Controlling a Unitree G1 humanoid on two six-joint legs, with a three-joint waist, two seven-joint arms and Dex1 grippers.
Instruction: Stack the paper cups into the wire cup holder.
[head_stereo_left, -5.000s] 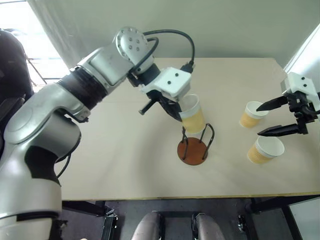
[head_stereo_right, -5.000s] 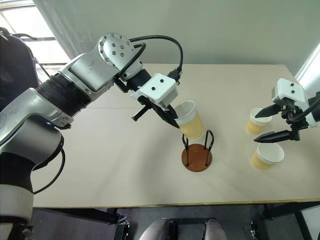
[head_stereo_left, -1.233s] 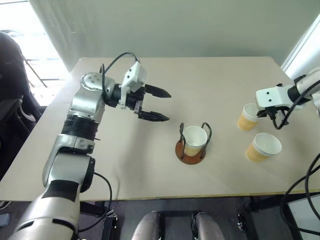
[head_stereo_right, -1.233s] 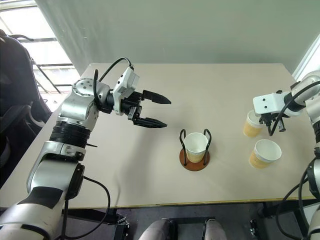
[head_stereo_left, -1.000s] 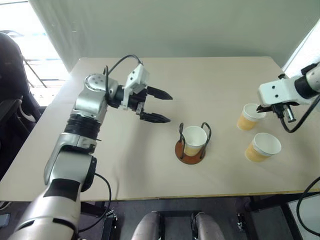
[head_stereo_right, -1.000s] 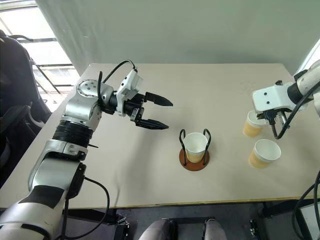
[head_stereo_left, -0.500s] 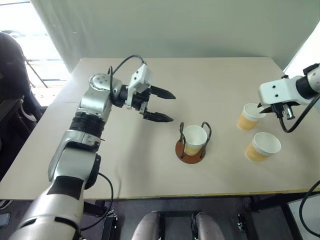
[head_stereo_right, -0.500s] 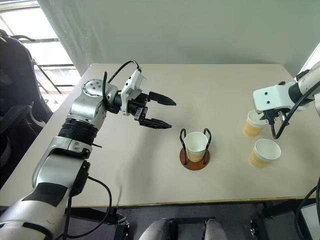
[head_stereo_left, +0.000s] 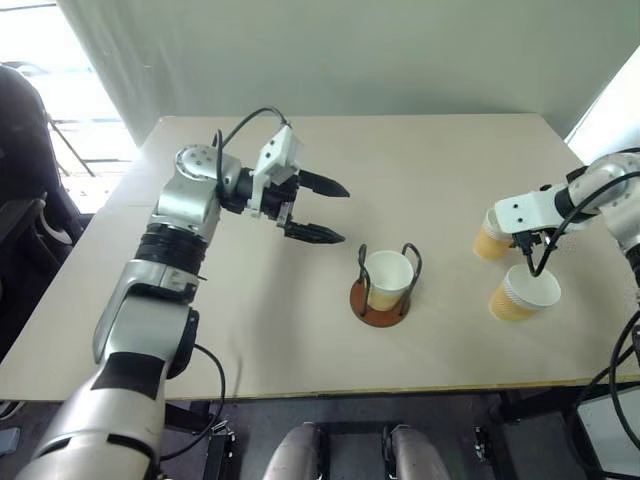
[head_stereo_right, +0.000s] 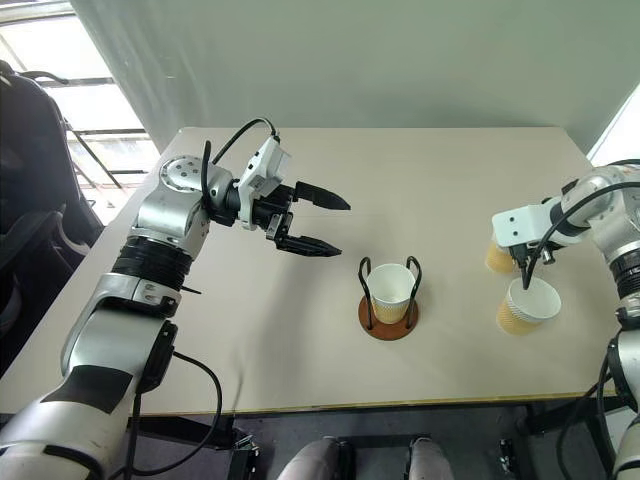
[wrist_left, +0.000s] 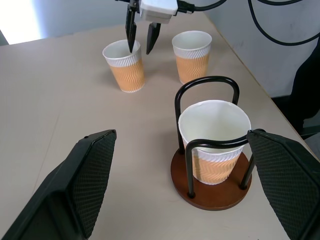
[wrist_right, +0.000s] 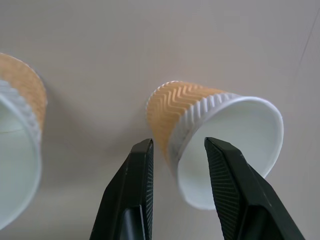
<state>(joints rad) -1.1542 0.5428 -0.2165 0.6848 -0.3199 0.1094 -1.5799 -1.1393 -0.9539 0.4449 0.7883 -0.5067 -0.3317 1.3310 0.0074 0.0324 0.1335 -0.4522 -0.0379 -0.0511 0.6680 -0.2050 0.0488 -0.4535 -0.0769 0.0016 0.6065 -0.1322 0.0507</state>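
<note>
One paper cup stands upright inside the wire cup holder, mid-table. Two more paper cups stand at the table's right: a far one and a near one. My right gripper is partly open, pointing down at the far cup. It straddles the cup's wall on the side facing the near cup, one finger outside and one over the white inside. In the eye views its white body hides its fingers. My left gripper hangs open and empty above the table, left of the holder.
The beige table has open surface around the holder. Its right edge runs close behind the two right cups. A black cable loop from my right arm hangs over the near cup. A dark chair stands off the table's left side.
My right gripper has come down and leftward onto the far cup and has partly closed. The left arm has moved back from the holder and its gripper has opened. Five seconds ago it held the cup that now stands in the holder.
</note>
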